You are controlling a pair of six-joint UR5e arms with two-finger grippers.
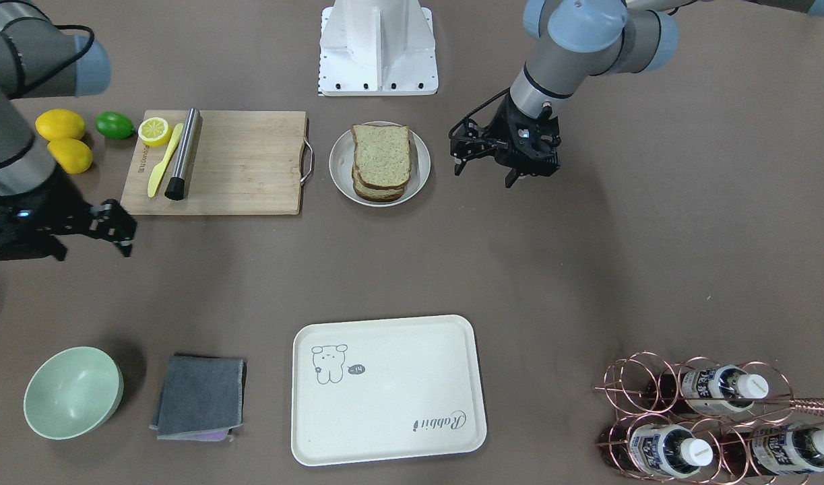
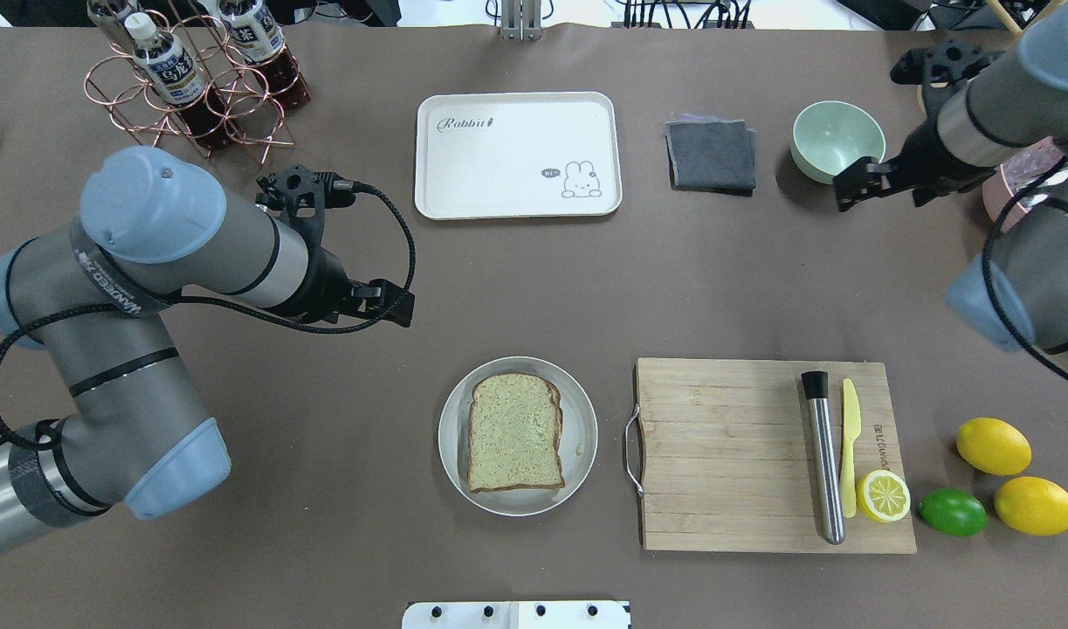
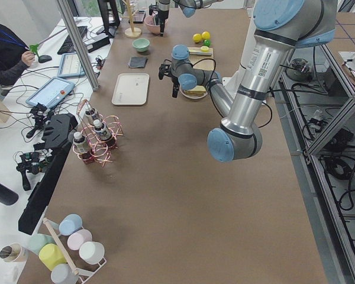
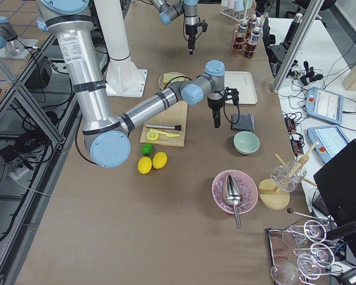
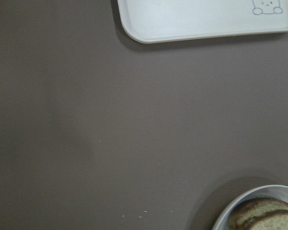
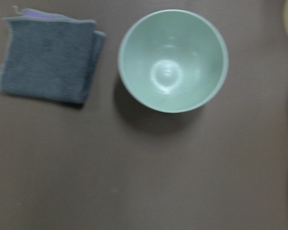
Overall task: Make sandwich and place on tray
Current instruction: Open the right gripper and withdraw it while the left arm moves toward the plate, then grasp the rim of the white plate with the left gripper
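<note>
A stack of speckled brown-crusted bread slices, the sandwich, lies on a round white plate near the robot's base; no egg shows. The cream tray with the bear drawing lies bare at the table's far side. My left gripper hovers open and empty beside the plate, between it and the tray's corner. My right gripper hovers open and empty over bare table between the cutting board and the green bowl. The left wrist view shows the tray's corner and the bread's edge.
A wooden cutting board holds a steel cylinder, a yellow knife and a lemon half. Two lemons and a lime lie beside it. A green bowl, a grey cloth and a copper bottle rack stand along the far edge.
</note>
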